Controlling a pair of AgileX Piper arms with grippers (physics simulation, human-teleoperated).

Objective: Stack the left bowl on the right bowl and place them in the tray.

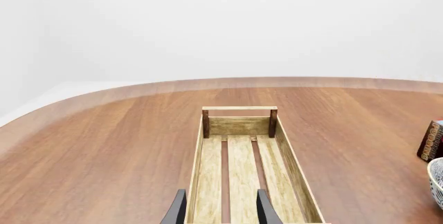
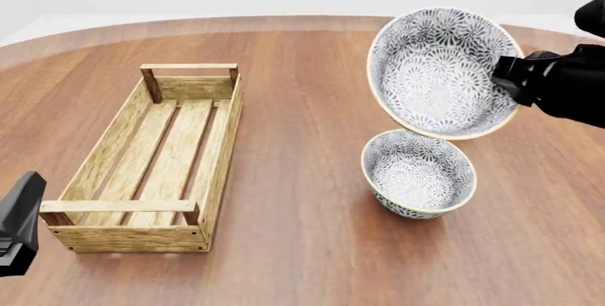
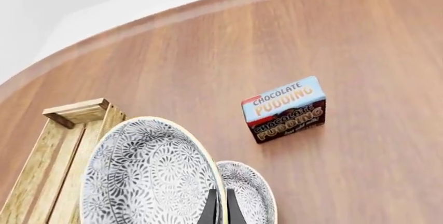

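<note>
One patterned bowl [image 2: 435, 72] hangs tilted in the air, its rim pinched by my right gripper [image 2: 506, 76]. In the right wrist view the gripper [image 3: 221, 211] is shut on that bowl's [image 3: 149, 177] rim. The other identical bowl [image 2: 419, 173] stands upright on the table just below it, and also shows in the right wrist view [image 3: 250, 193]. The two are apart. The wooden tray [image 2: 156, 164] lies to the left, with nothing in it. My left gripper [image 1: 221, 213] is open and empty over the tray's [image 1: 242, 167] near end.
A chocolate pudding box [image 3: 285, 109] stands on the table beyond the bowls; it shows at the edge of the left wrist view [image 1: 430, 141]. The left arm [image 2: 19, 224] sits at the front left corner. The round table's far edge [image 2: 283, 21] curves behind.
</note>
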